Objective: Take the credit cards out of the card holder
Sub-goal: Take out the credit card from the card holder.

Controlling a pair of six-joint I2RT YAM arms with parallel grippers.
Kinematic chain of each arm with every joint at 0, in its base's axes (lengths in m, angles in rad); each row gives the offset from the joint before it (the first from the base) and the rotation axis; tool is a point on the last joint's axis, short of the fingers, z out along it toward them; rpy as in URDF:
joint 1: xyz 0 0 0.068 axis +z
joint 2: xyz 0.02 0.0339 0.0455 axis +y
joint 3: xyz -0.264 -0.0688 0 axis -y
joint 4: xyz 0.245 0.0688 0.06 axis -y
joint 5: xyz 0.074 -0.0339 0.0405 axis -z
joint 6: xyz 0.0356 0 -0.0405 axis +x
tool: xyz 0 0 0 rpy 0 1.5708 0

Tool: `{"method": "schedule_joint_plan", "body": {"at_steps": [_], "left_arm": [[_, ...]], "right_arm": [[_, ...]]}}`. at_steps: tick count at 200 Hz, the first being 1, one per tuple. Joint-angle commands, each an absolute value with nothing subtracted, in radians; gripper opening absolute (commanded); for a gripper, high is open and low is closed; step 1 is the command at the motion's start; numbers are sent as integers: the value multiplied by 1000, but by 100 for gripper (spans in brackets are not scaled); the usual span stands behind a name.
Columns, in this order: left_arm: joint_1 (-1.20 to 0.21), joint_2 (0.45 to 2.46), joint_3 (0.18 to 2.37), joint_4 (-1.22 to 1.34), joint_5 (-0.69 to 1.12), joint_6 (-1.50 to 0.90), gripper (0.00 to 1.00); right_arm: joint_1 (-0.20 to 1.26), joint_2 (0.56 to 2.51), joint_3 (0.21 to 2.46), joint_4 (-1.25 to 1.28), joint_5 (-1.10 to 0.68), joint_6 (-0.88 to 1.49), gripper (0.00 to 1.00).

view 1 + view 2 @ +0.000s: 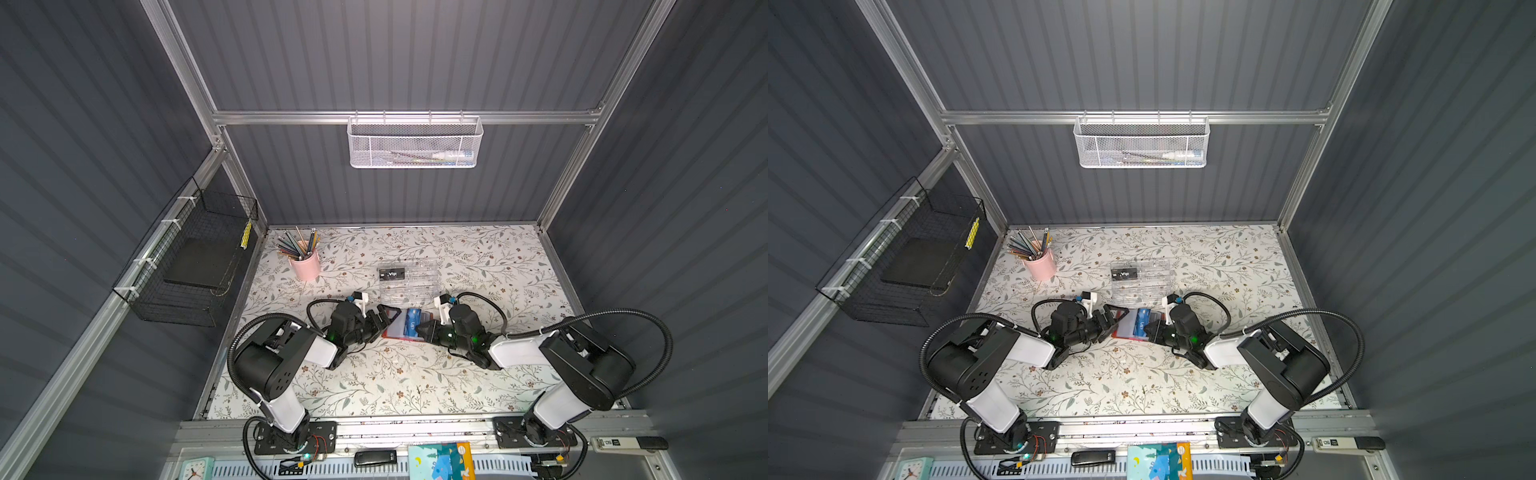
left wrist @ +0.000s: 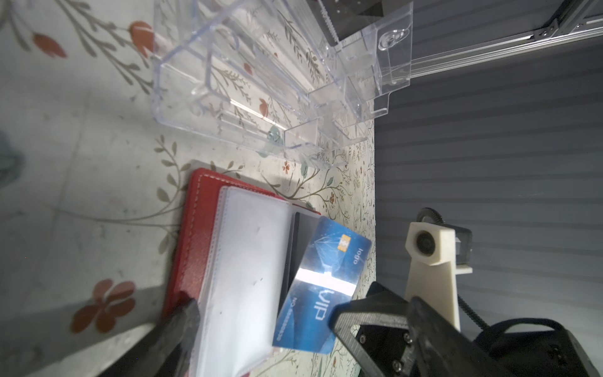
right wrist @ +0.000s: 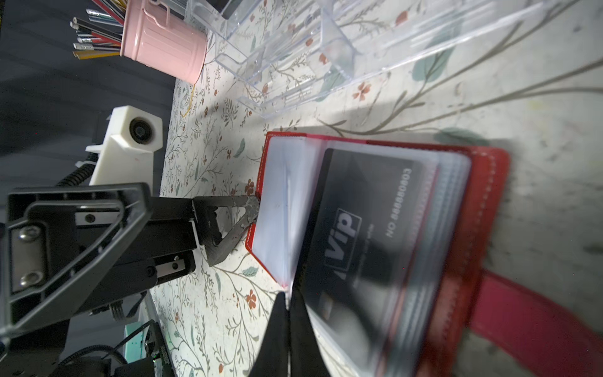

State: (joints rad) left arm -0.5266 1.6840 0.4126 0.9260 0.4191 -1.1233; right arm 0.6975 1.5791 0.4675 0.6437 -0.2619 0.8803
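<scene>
Centrally on floral tabletop (image 1: 374, 374), grey-walled booth (image 1: 395, 62): left hand (image 1: 383, 322) spread, right hand (image 1: 420, 328) pinching blue card (image 2: 326, 254).

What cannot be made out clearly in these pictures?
- Cards left in the red leather-like card holder: right wrist view, stacked sleeve pages blurred; only a black plastic VIP card shows.
- Number on the blue plastic VIP card: left wrist view, blurred; too small in both top views.
- White wire-mesh wall basket, its contents: both top views, mesh mostly hides them.
</scene>
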Motion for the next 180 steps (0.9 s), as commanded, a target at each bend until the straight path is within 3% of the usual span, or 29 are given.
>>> {"method": "schedule_joint_plan", "body": {"at_steps": [1, 79, 124, 180], "left_arm": [[-530, 1649, 420, 751, 398, -1073, 100], [-544, 1441, 496, 452, 338, -957, 100], [-544, 1344, 522, 295, 286, -897, 100], [-543, 1273, 512, 187, 242, -850, 100]], "right_arm": [[688, 1522, 477, 534, -252, 791, 0], [677, 1312, 790, -192, -95, 361, 0], [672, 1393, 1039, -473, -16, 118, 0], [671, 1558, 1255, -579, 29, -224, 0]]}}
